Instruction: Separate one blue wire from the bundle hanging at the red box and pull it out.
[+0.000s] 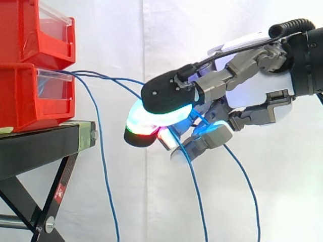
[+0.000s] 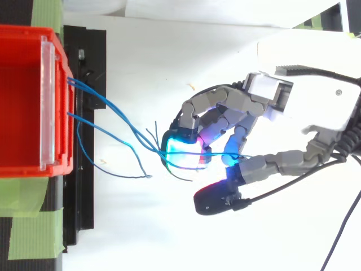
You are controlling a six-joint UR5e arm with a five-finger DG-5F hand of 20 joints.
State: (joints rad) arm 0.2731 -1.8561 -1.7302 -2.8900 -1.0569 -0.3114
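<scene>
Thin blue wires [image 1: 103,162] leave the lower red plastic bin [image 1: 30,96] on the black metal stand [image 1: 40,146] at 9 o'clock. Toward 3 o'clock the robot hand [image 1: 252,85] curls its fingers round one strand, and the rest hang toward 6 o'clock.

From above, the wires [image 2: 84,121] fan from the bin [image 2: 63,101] at 9 o'clock into the robot hand [image 2: 316,107], which is closed on the strand.

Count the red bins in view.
2, stacked at the left on the black stand: the upper bin sits on the lower bin, where the blue wires hang. More may be hidden past the frame edge.
</scene>
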